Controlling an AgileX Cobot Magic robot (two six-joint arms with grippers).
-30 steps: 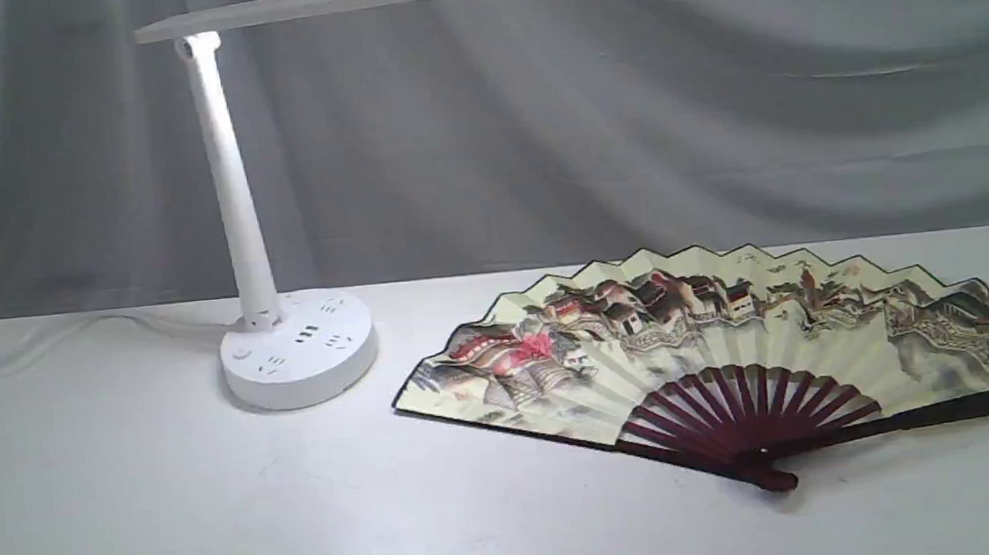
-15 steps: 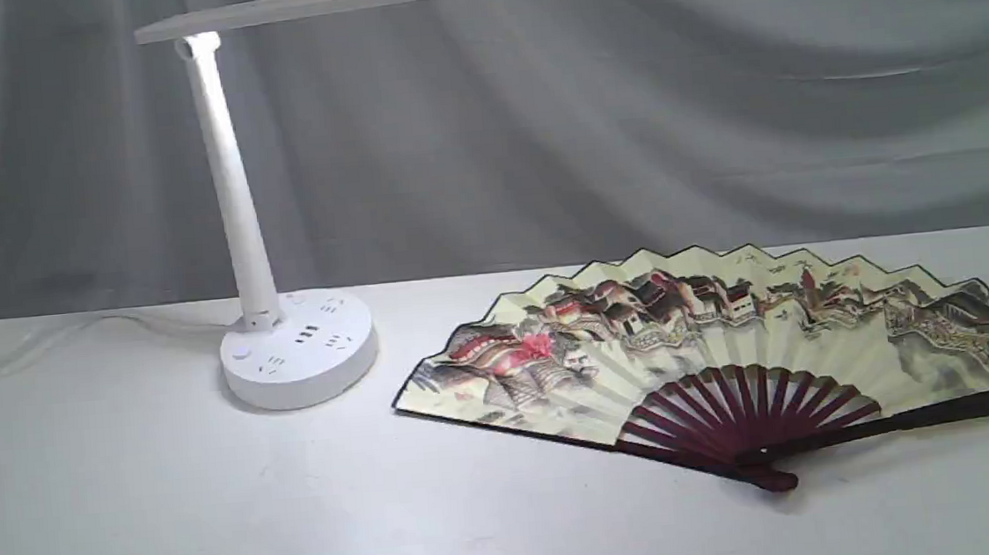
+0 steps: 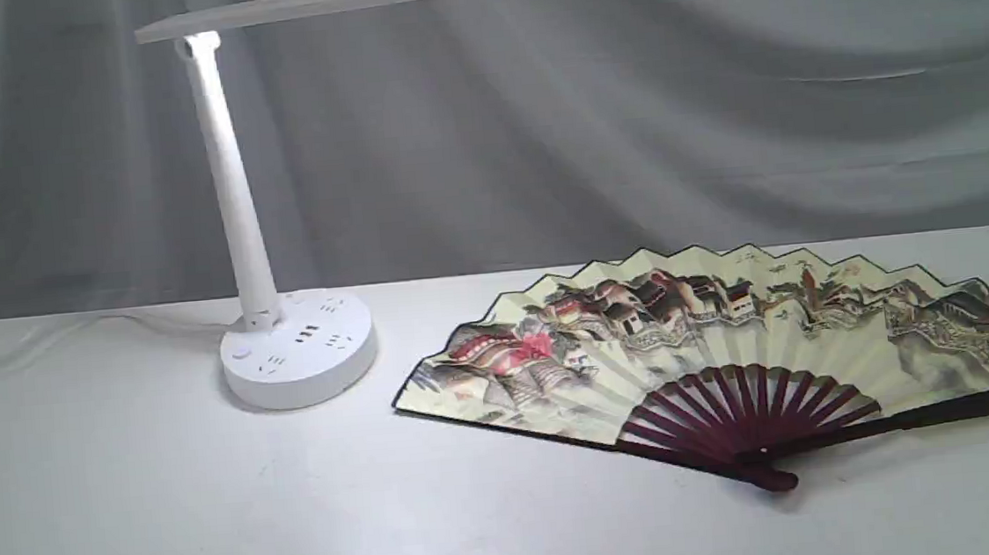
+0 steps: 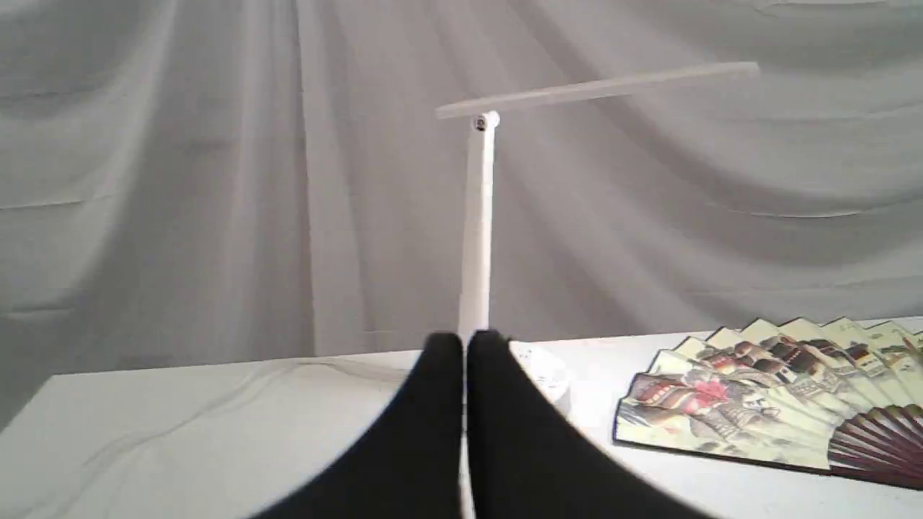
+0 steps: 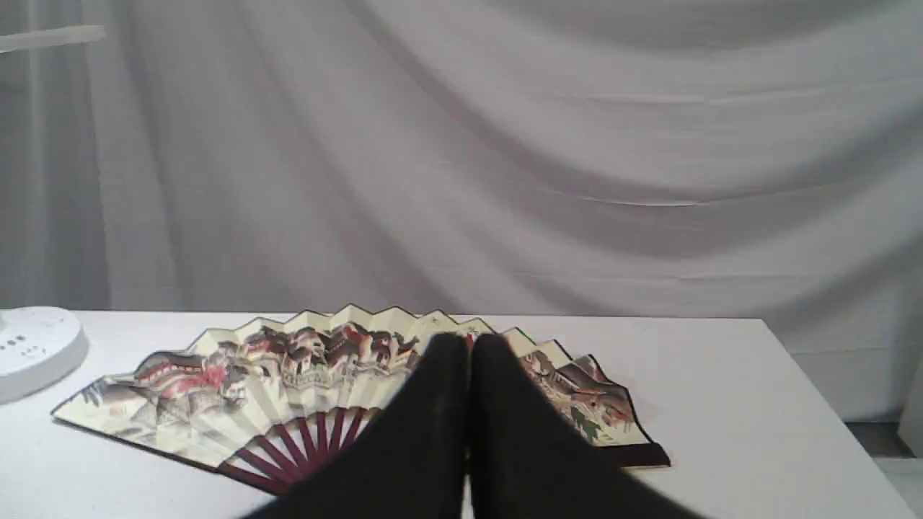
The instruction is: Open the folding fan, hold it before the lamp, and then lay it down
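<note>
Exterior view: fan [image 3: 729, 343] is seen spread flat on table [image 3: 169, 515], right of lamp [image 3: 231, 183], long axis left-to-right, pivot near, straight ahead of right gripper [image 5: 470, 347], farther right from left gripper [image 4: 465, 346], both pressed together, empty.

A white bench [image 3: 125, 518] stands before a grey draped cloth backdrop [image 3: 666, 105], softly and evenly lit.
</note>
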